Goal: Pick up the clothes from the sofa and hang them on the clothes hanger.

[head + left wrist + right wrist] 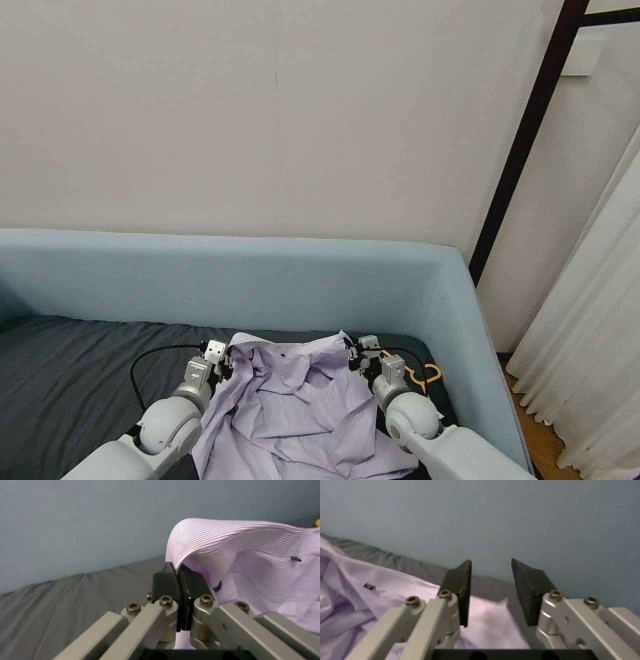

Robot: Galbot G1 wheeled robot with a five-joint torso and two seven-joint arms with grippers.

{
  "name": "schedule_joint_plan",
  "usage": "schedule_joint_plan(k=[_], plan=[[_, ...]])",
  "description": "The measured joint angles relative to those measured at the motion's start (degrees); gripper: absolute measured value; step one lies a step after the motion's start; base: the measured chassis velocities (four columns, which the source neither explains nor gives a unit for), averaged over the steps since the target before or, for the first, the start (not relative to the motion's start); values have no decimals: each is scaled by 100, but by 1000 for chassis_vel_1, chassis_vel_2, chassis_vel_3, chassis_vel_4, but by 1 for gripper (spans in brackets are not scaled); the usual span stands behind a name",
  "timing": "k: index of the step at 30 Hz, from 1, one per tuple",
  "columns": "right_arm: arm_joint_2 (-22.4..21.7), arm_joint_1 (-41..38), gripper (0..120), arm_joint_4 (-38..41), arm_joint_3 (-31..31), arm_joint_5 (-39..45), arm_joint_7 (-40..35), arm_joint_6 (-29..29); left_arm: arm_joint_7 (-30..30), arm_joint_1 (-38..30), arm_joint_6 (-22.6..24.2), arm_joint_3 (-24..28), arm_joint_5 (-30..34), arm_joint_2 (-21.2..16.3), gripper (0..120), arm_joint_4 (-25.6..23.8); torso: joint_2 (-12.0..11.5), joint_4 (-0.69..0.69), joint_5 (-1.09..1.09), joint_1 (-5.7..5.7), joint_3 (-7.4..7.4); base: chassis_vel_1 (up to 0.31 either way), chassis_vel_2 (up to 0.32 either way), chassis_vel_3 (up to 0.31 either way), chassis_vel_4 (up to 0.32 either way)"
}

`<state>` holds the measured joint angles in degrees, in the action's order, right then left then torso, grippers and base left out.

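Observation:
A lilac striped shirt (290, 410) lies bunched on the dark grey sofa seat (70, 380) between my two arms. My left gripper (228, 362) is shut on the shirt's upper left edge; in the left wrist view its black pads (165, 583) pinch a raised fold of the shirt (240, 555). At the shirt's upper right corner my right gripper (352, 355) stands open. The right wrist view shows that gripper (490, 579) with a wide gap between its fingers (460, 587), the shirt (375, 592) lying just beneath and to one side.
The pale blue sofa back (250, 280) and right armrest (465, 340) rise close behind and beside the grippers. An orange hook-shaped piece (430, 375) lies on the seat by the right arm. White curtains (590, 370) hang at far right.

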<state>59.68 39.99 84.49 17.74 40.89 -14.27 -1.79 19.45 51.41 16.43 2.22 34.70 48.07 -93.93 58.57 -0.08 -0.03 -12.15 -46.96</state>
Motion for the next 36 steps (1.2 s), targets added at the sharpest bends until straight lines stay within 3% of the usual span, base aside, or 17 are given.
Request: schedule_joint_plan(k=[8, 13, 18, 23, 36], plan=[[-629, 418, 62, 589, -481, 366, 187, -144, -8, 92, -16, 6, -83, 19, 0, -51, 1, -2, -2, 1, 0, 0, 0, 0, 0], [-670, 5, 80, -187, -639, 916, 568, -877, -13, 172, -26, 2, -105, 0, 0, -95, 1, 1, -2, 0, 0, 0, 0, 0, 0], [-516, -202, 97, -965, -576, 514, 1126, -1400, -14, 323, -26, -85, -143, -2, 0, -214, 1, 1, -1, 1, 0, 0, 0, 0, 0], [-337, -216, 100, -1573, -566, 104, 1403, -1538, -39, 525, -34, -189, -211, -26, 0, -342, 1, 1, 0, 1, 0, 0, 0, 0, 0], [-29, -361, 100, -2865, -795, -34, 1502, -1465, -120, 761, -121, -306, -339, -33, 0, -430, 0, 0, -1, 1, 0, 0, 0, 0, 0]])
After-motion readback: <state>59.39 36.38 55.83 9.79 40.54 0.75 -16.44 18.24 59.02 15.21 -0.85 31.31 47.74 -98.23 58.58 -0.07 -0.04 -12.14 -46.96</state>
